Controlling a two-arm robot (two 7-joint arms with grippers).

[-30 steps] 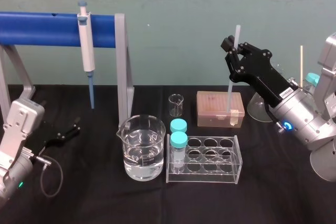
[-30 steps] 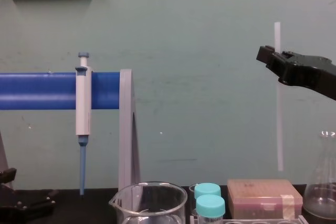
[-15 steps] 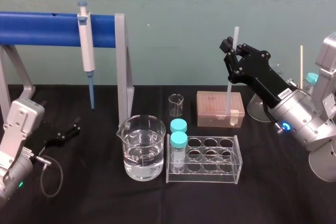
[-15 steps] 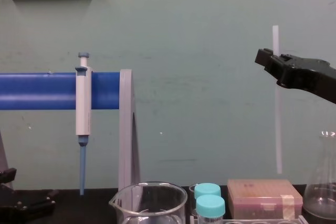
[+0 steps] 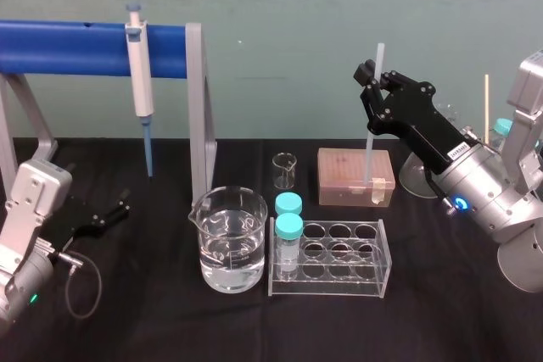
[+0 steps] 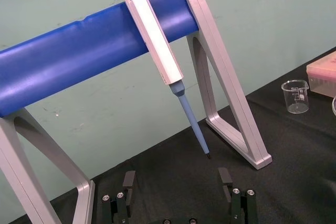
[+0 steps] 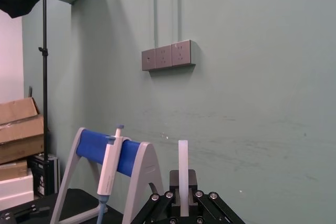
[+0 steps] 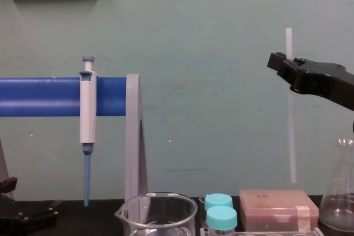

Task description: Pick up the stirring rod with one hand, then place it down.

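Observation:
The stirring rod (image 5: 372, 146) is a thin translucent-white stick hanging nearly upright in the air over the pink box (image 5: 355, 175). My right gripper (image 5: 374, 82) is shut on the rod's upper part, and a short end sticks out above the fingers. In the chest view the rod (image 8: 291, 136) ends a little above the box, with the right gripper (image 8: 283, 64) high at the right. The right wrist view shows the rod (image 7: 182, 169) rising between the closed fingers of the right gripper (image 7: 182, 205). My left gripper (image 6: 177, 195) rests open and empty low on the table at the left (image 5: 102, 214).
A white-and-blue pipette (image 5: 139, 74) hangs on the blue-barred stand (image 5: 76, 47). A beaker of water (image 5: 229, 240), a small beaker (image 5: 285, 169) and a clear tube rack (image 5: 339, 260) with two teal-capped vials stand mid-table. A glass flask (image 8: 338, 203) stands at far right.
My right gripper has carried the stirring rod slightly left and a little lower. The left arm has not moved.

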